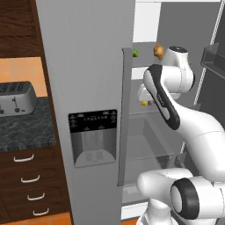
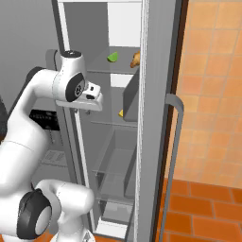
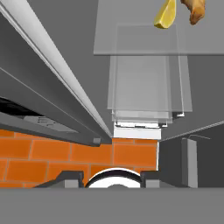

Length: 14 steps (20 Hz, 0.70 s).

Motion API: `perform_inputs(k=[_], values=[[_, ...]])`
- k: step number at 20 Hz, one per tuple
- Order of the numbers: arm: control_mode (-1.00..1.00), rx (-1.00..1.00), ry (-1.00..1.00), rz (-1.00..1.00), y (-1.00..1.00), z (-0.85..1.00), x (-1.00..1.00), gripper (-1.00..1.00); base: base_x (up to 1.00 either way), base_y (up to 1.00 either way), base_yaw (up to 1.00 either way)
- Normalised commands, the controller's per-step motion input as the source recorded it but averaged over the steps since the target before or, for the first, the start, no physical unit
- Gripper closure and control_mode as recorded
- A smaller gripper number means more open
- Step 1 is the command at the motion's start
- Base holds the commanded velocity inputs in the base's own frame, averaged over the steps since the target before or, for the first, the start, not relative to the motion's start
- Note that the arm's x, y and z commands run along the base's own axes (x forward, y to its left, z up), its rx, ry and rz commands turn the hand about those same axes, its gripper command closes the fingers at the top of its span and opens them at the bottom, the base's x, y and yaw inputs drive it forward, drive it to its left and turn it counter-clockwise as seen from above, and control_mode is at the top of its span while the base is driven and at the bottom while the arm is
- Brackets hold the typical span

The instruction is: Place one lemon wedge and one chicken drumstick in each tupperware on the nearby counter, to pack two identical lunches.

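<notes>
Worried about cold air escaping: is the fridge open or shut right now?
Open. The right base view looks past the swung-out fridge door onto interior shelves holding a green lemon wedge and a chicken drumstick.

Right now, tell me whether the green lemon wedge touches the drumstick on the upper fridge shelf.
Apart. The right base view shows bare shelf between the green lemon wedge and the drumstick; the left base view agrees.

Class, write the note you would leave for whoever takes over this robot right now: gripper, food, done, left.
Gripper: open, empty, in front of the open fridge.
Upper shelf: green lemon wedge and one drumstick.
Shelf below: yellow lemon wedge beside second drumstick.
Done: nothing packed.
Left: carry all four to the counter, one wedge and one drumstick per tupperware.
</notes>
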Motion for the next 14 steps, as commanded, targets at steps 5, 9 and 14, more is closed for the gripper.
perform_inputs(k=[5, 9, 14], values=[[-1.0, 0.0, -0.01, 0.0, -0.01, -0.01, 0.0, -1.0, 0.0, 0.0, 0.0], [-1.0, 0.01, -0.11, 0.0, -0.15, -0.01, -0.02, -1.0, 0.0, 0.0, 0.0], [-1.0, -0.09, -0.08, -0.01, -0.54, -0.4, -0.05, -1.0, 0.0, 0.0, 0.0]])
